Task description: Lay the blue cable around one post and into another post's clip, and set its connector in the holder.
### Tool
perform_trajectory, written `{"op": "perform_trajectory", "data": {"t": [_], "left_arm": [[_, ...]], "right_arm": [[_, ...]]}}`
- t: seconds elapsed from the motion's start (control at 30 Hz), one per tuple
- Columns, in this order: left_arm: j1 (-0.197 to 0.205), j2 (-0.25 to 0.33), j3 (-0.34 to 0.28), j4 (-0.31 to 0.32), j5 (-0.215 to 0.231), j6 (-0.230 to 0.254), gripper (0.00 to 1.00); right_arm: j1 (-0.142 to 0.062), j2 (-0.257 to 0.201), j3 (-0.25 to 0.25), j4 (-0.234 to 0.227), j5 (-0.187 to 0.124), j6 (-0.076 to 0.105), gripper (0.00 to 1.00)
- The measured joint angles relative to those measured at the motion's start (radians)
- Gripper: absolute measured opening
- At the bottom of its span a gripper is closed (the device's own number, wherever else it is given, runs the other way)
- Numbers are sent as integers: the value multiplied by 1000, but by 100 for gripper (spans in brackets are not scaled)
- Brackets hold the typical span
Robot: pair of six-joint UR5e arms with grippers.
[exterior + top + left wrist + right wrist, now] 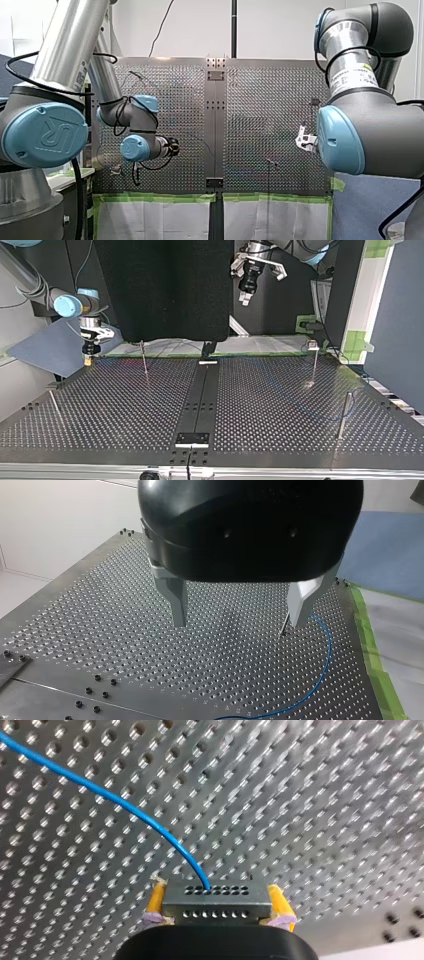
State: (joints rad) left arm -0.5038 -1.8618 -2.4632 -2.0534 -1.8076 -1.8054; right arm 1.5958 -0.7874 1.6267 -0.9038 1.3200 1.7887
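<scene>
My right gripper point(216, 895) is shut on a grey connector block point(216, 906), with a yellow pad point(156, 900) on each side. The blue cable point(115, 800) leaves the block's top and curves away over the perforated board. At the top view's left this gripper point(90, 358) hangs just above the board's far corner. My left gripper point(237, 622) is open with nothing between its fingers and hovers high over the board; in the top view it point(246, 299) is at the upper middle. A loop of the blue cable point(325, 660) lies on the board beside one of its fingers.
Thin posts stand on the board: one point(144, 359) at far left, one point(314, 365) with a clip at far right, one point(343, 415) at near right, one point(54, 404) at near left. A dark centre strip point(200, 400) runs across. Green tape point(372, 650) marks the edge.
</scene>
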Motion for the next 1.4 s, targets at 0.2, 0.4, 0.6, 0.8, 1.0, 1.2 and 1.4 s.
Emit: {"op": "perform_trajectory", "data": {"t": [0.2,0.4,0.6,0.8,1.0,1.2,1.4], "left_arm": [[0,-1,0,-2,-1,0,100],[1,-1,0,-2,-3,0,100],[4,-1,0,-3,-2,3,100],[9,-1,0,-1,-2,3,100],[16,-1,0,-3,-2,3,100],[23,-1,0,-4,-1,3,100],[29,-1,0,-4,1,3,100]], "right_arm": [[28,-53,0,52,11,-30,0],[81,-88,0,68,33,-38,0],[107,-114,0,77,43,-50,0],[118,-163,0,114,65,-55,0],[123,-201,0,133,82,-54,0],[124,-212,0,142,100,-54,0],[124,-229,0,156,117,-53,0]]}}
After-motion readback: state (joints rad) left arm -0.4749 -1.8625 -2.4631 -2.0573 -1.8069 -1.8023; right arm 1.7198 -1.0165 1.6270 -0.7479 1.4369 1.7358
